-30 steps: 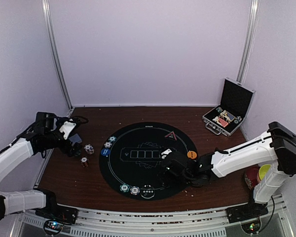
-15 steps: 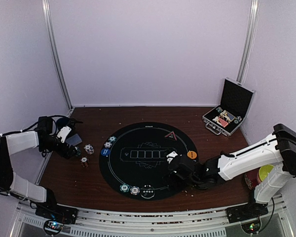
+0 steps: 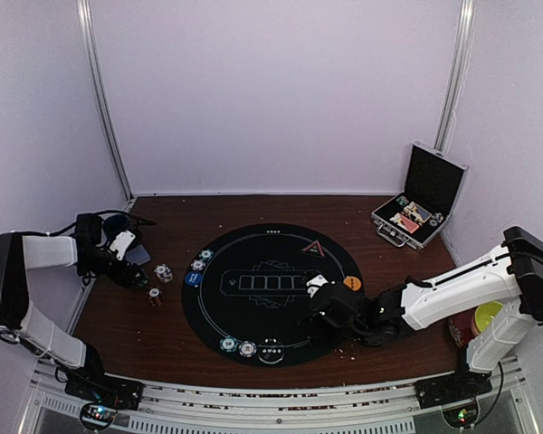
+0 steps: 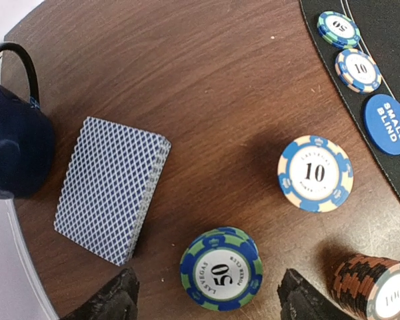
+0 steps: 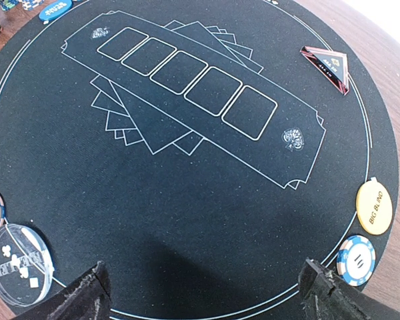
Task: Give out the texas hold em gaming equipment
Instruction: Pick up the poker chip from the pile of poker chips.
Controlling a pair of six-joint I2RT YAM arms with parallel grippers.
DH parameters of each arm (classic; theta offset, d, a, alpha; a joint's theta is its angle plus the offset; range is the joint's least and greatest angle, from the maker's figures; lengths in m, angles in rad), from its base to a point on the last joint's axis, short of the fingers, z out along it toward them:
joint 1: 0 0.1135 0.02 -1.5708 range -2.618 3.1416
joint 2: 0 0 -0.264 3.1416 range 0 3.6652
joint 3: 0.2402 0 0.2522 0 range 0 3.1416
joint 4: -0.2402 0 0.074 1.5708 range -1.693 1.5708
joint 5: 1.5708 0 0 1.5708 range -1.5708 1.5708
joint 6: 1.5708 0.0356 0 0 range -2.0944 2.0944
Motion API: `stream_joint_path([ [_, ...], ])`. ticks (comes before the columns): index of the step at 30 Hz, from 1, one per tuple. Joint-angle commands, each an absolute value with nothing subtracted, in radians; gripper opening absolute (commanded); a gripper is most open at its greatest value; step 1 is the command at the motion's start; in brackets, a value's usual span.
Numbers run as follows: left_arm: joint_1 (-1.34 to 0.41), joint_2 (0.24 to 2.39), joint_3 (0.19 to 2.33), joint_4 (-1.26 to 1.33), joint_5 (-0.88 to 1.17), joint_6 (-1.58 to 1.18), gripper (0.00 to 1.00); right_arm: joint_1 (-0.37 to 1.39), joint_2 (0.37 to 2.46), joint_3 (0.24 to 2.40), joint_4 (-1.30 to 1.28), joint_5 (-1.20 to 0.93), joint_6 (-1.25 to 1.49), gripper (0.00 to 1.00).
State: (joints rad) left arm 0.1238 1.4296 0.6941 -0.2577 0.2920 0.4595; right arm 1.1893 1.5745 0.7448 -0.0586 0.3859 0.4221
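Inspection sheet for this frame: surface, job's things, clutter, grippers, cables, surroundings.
Surface: brown table, round black mat in the middle.
Job's things: card deck, 50 chip stack, 10 chips, 100 chip stack on bare wood at left; small blind disc and big blind disc at the mat's rim; red triangle marker on the mat.
Clutter: dark mug beside the card deck; open case far right; yellow bowl near right.
Grippers: left gripper open, straddling the 50 chip stack; right gripper open over the mat, empty.
Cables: black cable by the left wrist.
Surroundings: pale walls, metal posts.
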Motion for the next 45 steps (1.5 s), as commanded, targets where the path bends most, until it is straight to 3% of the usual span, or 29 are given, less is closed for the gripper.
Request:
stream_joint_path([
  [1, 0.13, 1.451, 0.717, -0.202, 0.326, 0.474, 0.74, 1.193, 1.566, 0.737, -0.056, 0.416, 0.418, 1.0],
  [18, 0.13, 1.494, 0.725, -0.193, 0.337, 0.478, 0.65, 1.193, 1.563, 0.737, -0.058, 0.42, 0.417, 1.0],
  [40, 0.129, 1.483, 0.718, -0.196, 0.354, 0.482, 0.45, 1.193, 1.566, 0.739, -0.06, 0.42, 0.414, 1.0],
  [45, 0.129, 1.471, 0.718, -0.205, 0.362, 0.482, 0.36, 1.193, 1.565, 0.739, -0.061, 0.421, 0.414, 1.0],
])
